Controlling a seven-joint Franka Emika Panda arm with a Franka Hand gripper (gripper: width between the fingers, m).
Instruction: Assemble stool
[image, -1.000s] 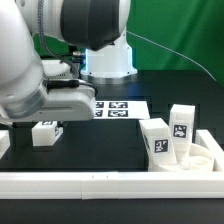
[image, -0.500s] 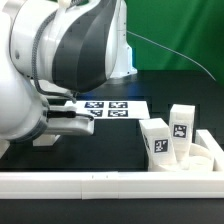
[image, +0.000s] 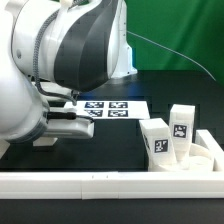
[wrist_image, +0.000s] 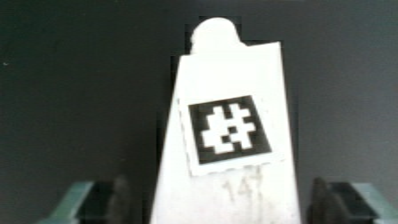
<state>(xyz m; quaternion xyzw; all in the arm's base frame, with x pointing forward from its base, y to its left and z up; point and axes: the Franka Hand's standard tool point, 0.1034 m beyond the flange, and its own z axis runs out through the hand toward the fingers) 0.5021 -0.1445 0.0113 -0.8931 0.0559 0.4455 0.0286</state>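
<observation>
A white stool leg with a black-and-white tag lies on the dark table, lengthwise between my fingers in the wrist view. My gripper straddles its near end, open, with a dark gap showing on each side of the leg. In the exterior view my gripper is low over the table at the left, and the arm hides most of that leg. Two more tagged legs stand at the right against the round seat disc.
The marker board lies flat behind the gripper, in front of the arm's base. A long white rail runs along the table's front edge. A green backdrop stands behind.
Since a second ago the arm has swung down and forward over the left leg, hiding it in the exterior view. Over the last half second my gripper has begun to close.
</observation>
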